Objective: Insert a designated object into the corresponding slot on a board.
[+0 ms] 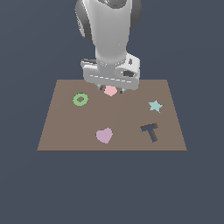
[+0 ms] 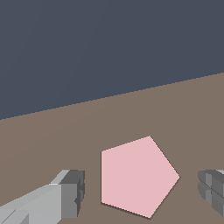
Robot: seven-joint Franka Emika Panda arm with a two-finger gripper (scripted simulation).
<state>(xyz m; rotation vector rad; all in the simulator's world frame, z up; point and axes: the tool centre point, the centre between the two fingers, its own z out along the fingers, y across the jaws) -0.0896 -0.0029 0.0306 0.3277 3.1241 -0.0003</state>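
Your gripper (image 2: 140,192) is spread wide, nothing in it. In the wrist view one finger (image 2: 70,192) sits on each side of the pink pentagon (image 2: 138,177), w/ a clear gap both sides, no contact. The pentagon lies flat on the board (image 1: 61,131), at the far edge near the middle, partly hidden under the hand in the exterior view (image 1: 110,91).

Risks from here:
- Fingers aren't square to the pentagon's sides. If you close on a corner rather than a flat, it can twist or squirt out.
- Can't tell finger height above the board. Too low and the tips scrape; too high and you pinch only the top edge and it slips on lift.
- The piece is thin and flat, so not much to grab.

Slots/pieces on the board: green ring (image 1: 80,99) far on the exterior view's left, teal star (image 1: 155,105) on its right, purple heart (image 1: 104,135) near-centre, dark T (image 1: 150,131) near-right. The T looks like a recess, but I can't tell for sure which shapes are slots and which are pieces. No pentagon slot is visible, so the target isn't settled.
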